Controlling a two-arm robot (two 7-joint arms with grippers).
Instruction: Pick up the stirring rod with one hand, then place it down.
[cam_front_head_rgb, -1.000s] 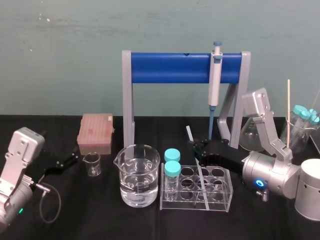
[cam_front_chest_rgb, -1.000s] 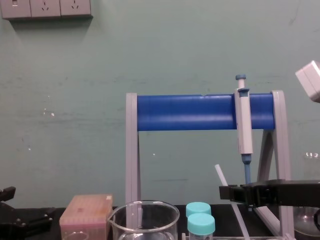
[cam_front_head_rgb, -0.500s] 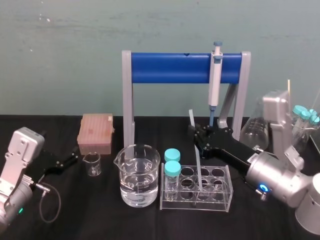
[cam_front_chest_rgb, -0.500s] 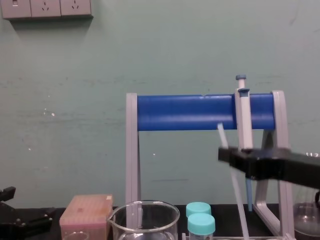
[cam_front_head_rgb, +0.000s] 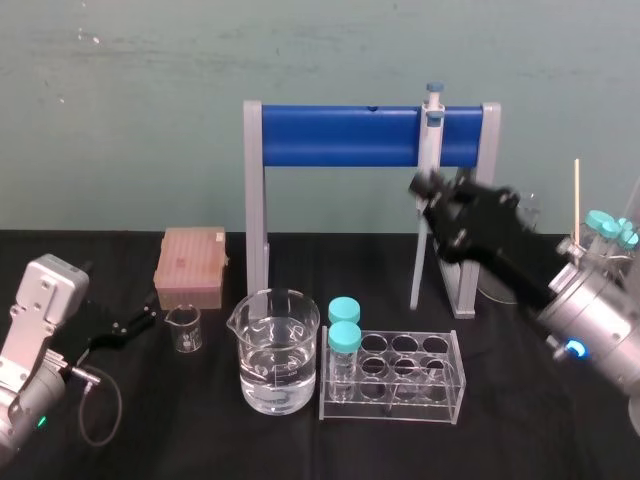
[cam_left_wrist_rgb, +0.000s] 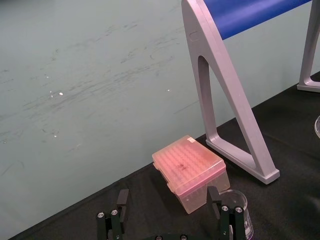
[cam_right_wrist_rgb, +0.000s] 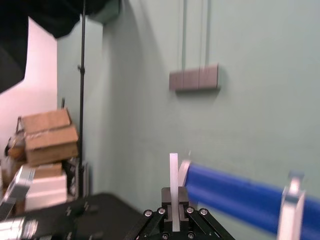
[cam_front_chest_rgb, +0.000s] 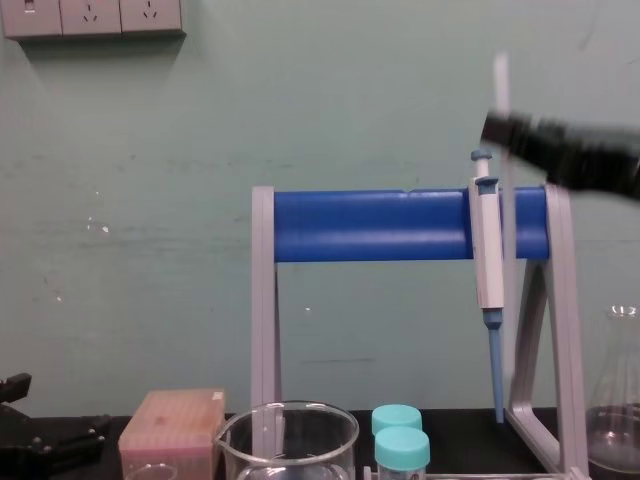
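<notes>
Stirring rod (cam_front_chest_rgb: 500, 75) translucent; beaker (cam_front_head_rgb: 275, 350) glossy glass; table (cam_front_head_rgb: 200, 425) matt black.

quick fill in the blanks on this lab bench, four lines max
The right tool is shut on the ___.
The pipette hangs on the ___ bar.
The rack holds ___ capped vials.
The left tool rests open near the ___ box.
Missing words: rod; blue; two; pink.

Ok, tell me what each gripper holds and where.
Right gripper: the stirring rod, clamped near its upper end, hanging roughly upright. Left gripper: nothing, fingers open.
</notes>
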